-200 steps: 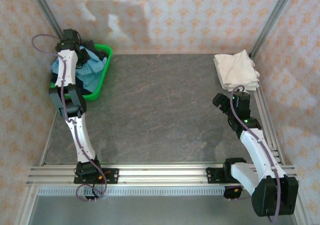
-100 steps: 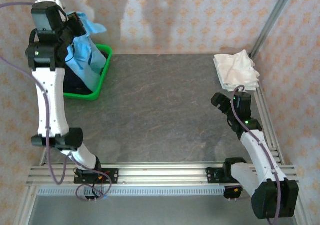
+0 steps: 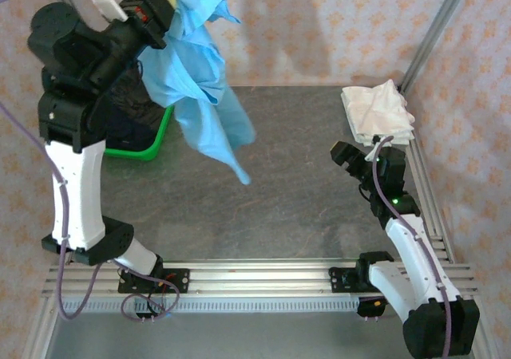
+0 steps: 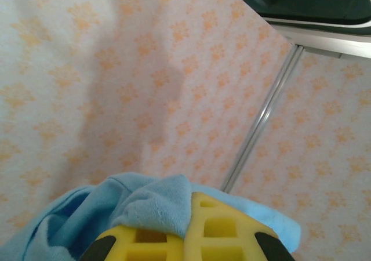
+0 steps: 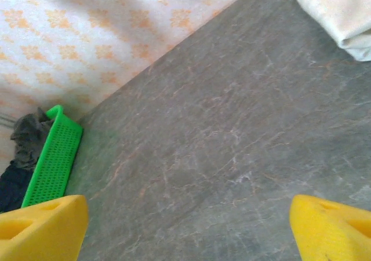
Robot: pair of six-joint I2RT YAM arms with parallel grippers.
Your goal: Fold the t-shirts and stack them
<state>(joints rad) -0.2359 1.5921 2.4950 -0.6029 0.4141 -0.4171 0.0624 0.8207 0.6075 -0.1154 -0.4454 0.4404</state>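
Partly done: cream t-shirts lie folded at the upper right of the surface; left jaws clamp the blue t-shirt, hanging unfolded at upper left over the green basket; right jaws apart, empty; its folding and stacking remain

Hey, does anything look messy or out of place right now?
Nothing spilled or damaged. The sky-blue t-shirt hangs bunched and twisted from the left gripper, and the cream-white t-shirts in the far right corner look rumpled, not squarely stacked.
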